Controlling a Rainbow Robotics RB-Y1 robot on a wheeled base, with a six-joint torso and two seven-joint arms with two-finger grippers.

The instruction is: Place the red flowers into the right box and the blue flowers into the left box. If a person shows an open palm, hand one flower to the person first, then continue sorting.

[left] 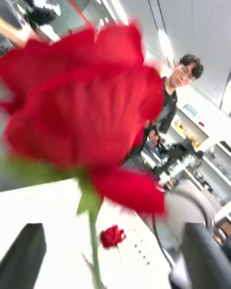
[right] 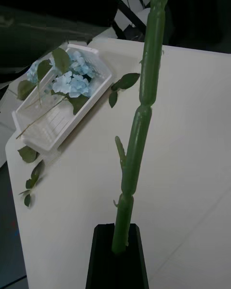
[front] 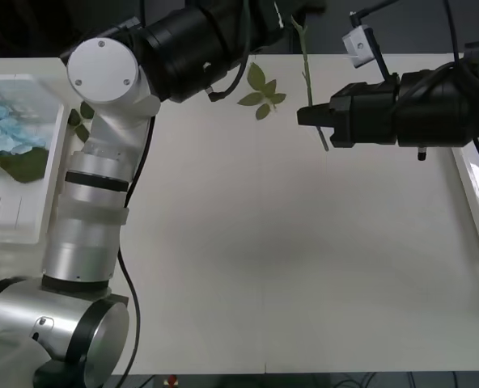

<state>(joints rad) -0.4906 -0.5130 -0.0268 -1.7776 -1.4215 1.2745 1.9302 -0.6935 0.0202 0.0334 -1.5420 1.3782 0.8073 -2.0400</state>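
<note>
The right gripper reaches in from the right over the far part of the white desk, its black fingers closed on the thin green stem of a red rose. In the front view the stem runs from the fingertips up toward the far edge of the desk, with a short end sticking out on the near side of the fingers. The right wrist view shows the same knobbly stem rising out from between the two black fingers, clamped tight.

The left arm bends up from the near left and stretches across the far edge of the desk toward the stem's upper end. In the left wrist view its two black fingers stand wide apart, with the big red bloom right in front of the camera between them, not gripped. A second red rose lies farther off in a white tray, the right box.

The left box sits at the left edge of the desk and holds pale-blue flowers with broad green leaves; the right wrist view shows them at one end of the ribbed tray. The rim of the right box shows at the right edge of the desk. A loose leaf sprig lies on the far desk just left of the held stem, and more loose leaves lie beside the left box.
</note>
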